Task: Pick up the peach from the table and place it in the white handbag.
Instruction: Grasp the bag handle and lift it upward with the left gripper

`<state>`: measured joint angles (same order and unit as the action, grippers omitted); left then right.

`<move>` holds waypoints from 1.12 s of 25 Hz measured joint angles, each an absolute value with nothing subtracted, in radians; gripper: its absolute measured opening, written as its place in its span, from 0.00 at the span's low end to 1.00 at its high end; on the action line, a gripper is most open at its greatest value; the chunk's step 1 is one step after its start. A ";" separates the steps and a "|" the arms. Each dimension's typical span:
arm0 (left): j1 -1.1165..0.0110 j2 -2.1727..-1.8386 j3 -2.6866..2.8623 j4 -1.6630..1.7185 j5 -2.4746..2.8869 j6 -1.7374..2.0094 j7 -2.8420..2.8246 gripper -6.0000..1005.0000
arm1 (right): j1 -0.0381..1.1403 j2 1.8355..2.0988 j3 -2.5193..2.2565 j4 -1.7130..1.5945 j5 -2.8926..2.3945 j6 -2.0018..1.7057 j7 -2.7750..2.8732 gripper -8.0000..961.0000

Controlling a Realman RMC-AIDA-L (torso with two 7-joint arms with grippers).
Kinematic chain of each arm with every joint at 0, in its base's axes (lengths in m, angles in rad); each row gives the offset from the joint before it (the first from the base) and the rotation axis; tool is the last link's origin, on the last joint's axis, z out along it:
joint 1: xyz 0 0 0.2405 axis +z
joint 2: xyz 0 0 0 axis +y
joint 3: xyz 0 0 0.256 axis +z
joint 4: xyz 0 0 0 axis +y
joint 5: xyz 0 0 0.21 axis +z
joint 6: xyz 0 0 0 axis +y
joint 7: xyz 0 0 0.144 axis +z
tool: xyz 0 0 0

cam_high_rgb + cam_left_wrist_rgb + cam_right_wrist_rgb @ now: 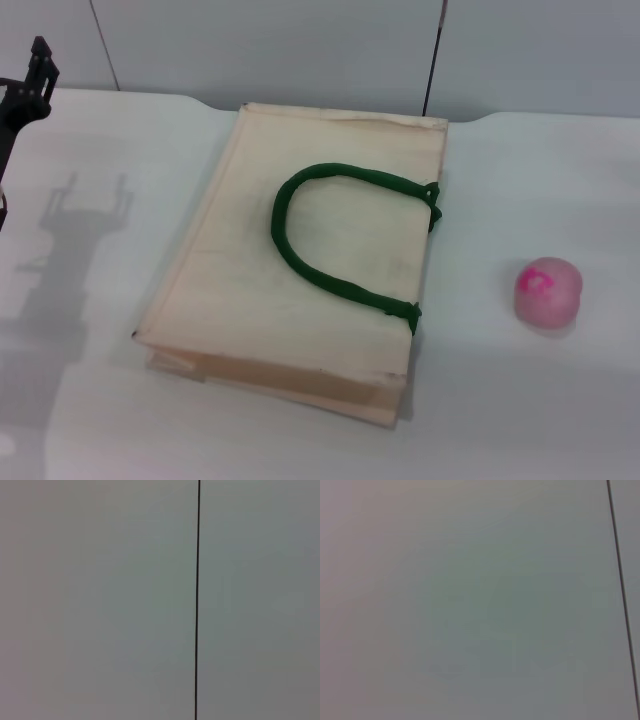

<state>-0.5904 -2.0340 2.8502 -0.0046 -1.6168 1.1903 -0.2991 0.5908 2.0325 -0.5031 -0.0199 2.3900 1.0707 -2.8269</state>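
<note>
The peach (547, 291) is a small pink fruit with a magenta blotch on top. It sits on the white table to the right of the handbag, about a hand's width from it. The white handbag (300, 270) lies flat in the middle of the table, with one dark green loop handle (300, 262) resting on top of it. Part of my left gripper (38, 68) shows as a black piece at the far left edge, raised and far from both objects. My right gripper is out of view. Both wrist views show only a grey wall.
The white table (520, 400) extends around the bag, with bare surface in front and on both sides. A grey panelled wall with a dark vertical seam (433, 60) stands behind the table. The arm's shadow (70, 250) falls on the left of the table.
</note>
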 joint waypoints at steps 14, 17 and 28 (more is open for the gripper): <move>-0.591 -2.034 2.850 -0.005 -1.617 1.188 -0.300 0.65 | 0.589 2.032 -0.502 -0.020 2.390 1.071 -2.825 0.94; -0.592 -2.034 2.855 -0.005 -1.609 1.186 -0.307 0.65 | 0.587 2.031 -0.502 -0.020 2.390 1.069 -2.819 0.94; -0.613 -2.025 2.861 -0.056 -1.413 1.149 -0.594 0.65 | 0.593 2.022 -0.517 -0.077 2.249 0.969 -2.653 0.93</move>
<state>-0.6132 -2.0251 2.8608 -0.0564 -1.4130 1.1494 -0.5940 0.5928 2.0219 -0.5169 -0.0766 2.2494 0.9692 -2.6532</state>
